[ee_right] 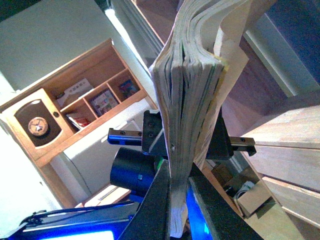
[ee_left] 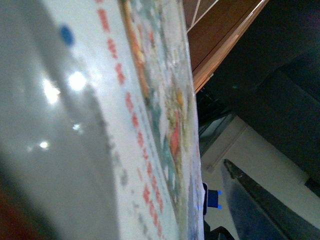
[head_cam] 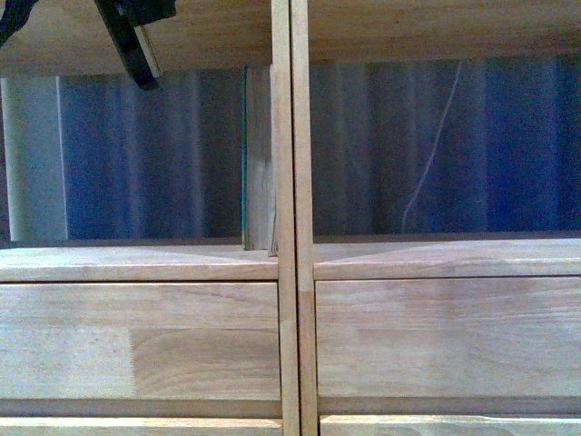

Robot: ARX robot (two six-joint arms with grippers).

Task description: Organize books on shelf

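Observation:
The light-wood shelf (head_cam: 292,272) fills the front view, with a central divider, open cubbies and flat drawer fronts below. A thin upright book with a teal edge (head_cam: 258,163) stands in the left cubby against the divider. My left gripper (head_cam: 136,54) shows as dark fingers at the top left. In the left wrist view it (ee_left: 210,200) is open. The pale paperback with red marks (ee_left: 125,110) lies very close, covering one side. My right gripper (ee_right: 177,200) is shut on the thicker book (ee_right: 190,90), whose page edges stick up between the fingers. It is out of the front view.
Blue-grey curtain-like folds and a thin white cord (head_cam: 427,163) show behind the cubbies. In the right wrist view the shelf's drawer fronts (ee_right: 292,150) lie beside the book. A wooden cabinet with small cubbies (ee_right: 95,100) and a clock (ee_right: 37,125) stands further off.

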